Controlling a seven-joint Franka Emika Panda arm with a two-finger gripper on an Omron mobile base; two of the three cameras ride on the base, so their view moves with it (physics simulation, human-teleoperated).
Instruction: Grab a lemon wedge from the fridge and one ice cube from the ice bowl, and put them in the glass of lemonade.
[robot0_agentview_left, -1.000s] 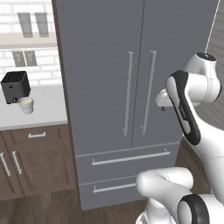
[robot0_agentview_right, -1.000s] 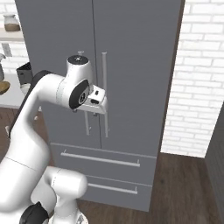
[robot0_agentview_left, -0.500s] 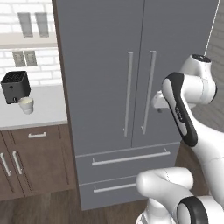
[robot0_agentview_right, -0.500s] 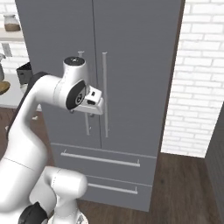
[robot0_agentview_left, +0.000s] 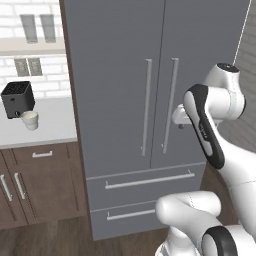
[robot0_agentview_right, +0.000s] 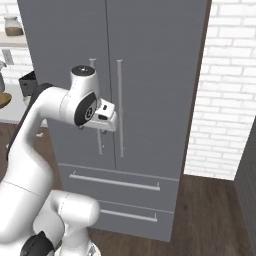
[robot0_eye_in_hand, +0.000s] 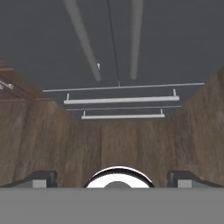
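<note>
Hand (robot0_eye_in_hand: 112, 177) spread, empty — fingertips cut off | fridge (robot0_agentview_left: 115, 60) shut — contents hidden

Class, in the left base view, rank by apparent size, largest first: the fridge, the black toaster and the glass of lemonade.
1. fridge
2. black toaster
3. glass of lemonade, beside the toaster, so the comparison is fair.

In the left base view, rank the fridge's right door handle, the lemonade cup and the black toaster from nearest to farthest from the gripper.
1. Right door handle: just left of the gripper.
2. Lemonade cup: on the counter, far left.
3. Black toaster: behind the cup, slightly farther; these two sit close together.
</note>
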